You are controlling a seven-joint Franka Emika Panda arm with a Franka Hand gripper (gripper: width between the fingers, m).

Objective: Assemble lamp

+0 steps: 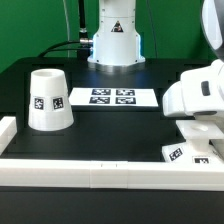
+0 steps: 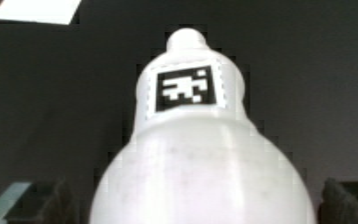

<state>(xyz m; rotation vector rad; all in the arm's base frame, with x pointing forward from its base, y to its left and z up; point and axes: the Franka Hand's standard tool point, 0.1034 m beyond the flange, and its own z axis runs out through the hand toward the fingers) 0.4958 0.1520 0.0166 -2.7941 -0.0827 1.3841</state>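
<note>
The bulb post (image 2: 194, 130), white with a square tag, fills the wrist view and lies between my fingers, its narrow end pointing away. My gripper (image 2: 190, 196) is open around its wide end; the dark fingertips (image 2: 23, 200) stand on either side with a thin gap showing. In the exterior view the gripper (image 1: 212, 112) is low at the right, behind the flat tagged base (image 1: 183, 152), and the arm hides the bulb post. The tapered shade (image 1: 48, 98) stands at the left, wide end down.
The marker board (image 1: 112, 97) lies at the back centre before the robot's pedestal (image 1: 114, 40). A long white rail (image 1: 90, 168) runs along the front edge and up the left side. A white edge (image 2: 25, 8) shows in the wrist view's corner.
</note>
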